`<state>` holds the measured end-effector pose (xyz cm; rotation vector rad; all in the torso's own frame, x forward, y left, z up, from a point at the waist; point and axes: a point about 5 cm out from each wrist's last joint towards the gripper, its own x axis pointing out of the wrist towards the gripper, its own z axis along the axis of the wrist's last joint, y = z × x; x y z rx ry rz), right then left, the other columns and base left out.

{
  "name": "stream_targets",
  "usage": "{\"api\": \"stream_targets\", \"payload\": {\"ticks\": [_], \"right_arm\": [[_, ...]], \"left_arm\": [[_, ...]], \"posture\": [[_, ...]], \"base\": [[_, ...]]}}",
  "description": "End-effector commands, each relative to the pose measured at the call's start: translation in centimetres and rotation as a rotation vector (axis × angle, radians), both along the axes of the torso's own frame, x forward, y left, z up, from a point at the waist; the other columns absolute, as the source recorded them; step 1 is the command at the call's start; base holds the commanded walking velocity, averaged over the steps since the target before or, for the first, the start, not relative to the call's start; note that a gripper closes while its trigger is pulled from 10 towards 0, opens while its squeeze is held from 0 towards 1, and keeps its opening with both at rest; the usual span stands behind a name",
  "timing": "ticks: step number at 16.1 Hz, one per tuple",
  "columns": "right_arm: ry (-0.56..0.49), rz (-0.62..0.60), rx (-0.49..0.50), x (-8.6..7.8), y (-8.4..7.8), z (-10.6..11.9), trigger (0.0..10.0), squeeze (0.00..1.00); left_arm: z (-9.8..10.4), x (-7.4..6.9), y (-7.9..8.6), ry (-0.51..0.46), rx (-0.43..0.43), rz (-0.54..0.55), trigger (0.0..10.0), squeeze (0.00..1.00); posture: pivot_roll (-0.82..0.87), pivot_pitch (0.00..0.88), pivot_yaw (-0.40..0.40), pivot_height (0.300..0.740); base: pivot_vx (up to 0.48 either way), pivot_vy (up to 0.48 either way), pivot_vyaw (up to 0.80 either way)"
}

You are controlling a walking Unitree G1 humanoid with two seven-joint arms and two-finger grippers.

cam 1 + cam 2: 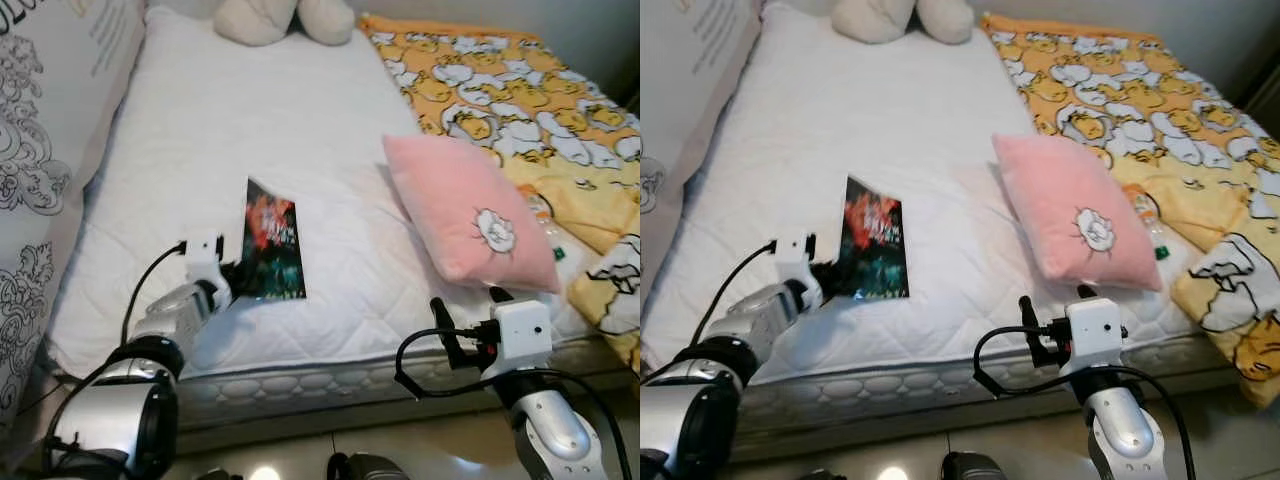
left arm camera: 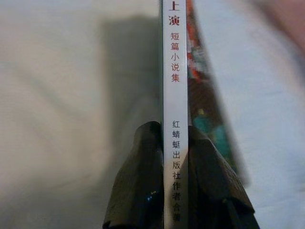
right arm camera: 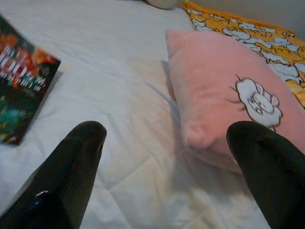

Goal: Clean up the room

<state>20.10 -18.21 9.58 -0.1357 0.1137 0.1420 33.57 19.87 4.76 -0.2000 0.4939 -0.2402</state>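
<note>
L claw (image 1: 236,279) clamped on book (image 1: 272,240) spine, R claw (image 3: 167,157) agape nr pink pillow (image 1: 468,208)

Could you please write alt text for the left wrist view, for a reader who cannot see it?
The left gripper's two black fingers clamp the white spine of a book printed with Chinese characters. Its colourful cover edge shows beside the spine, above the blurred white mattress.

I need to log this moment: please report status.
Left gripper shut on book spine, on bed. Right gripper open, short of pink pillow. Nothing in the way.
</note>
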Motion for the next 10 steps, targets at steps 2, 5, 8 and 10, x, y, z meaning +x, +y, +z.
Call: {"api": "stream_targets", "payload": {"ticks": [2, 5, 8, 10], "right_arm": [[0.022, -0.017, -0.011, -0.5, -0.6, 0.1, 10.0, 0.0], [0.035, -0.022, -0.003, -0.7, -0.3, 0.1, 10.0, 0.0], [0.039, -0.026, -0.002, -0.7, -0.3, 0.1, 10.0, 0.0], [0.042, -0.028, -0.001, -0.7, -0.2, 0.1, 10.0, 0.0]], "left_arm": [[1.4, 0.7, 1.8, -0.047, 0.1, 0.029, 10.0, 0.0], [2.3, 1.1, 2.9, -0.07, 0.195, 0.046, 10.0, 0.0], [2.9, 1.6, 2.9, -0.086, 0.211, 0.046, 10.0, 0.0], [2.5, 1.4, 2.7, -0.068, 0.242, 0.03, 10.0, 1.0]], "posture": [[-0.29, 0.1, -0.1, 0.736], [-0.29, 0.101, -0.094, 0.736], [-0.29, 0.098, -0.087, 0.736], [-0.29, 0.097, -0.084, 0.736]], "base": [[0.0, 0.0, 0.0], [0.0, 0.0, 0.0], [0.0, 0.0, 0.0], [0.0, 0.0, 0.0]]}}
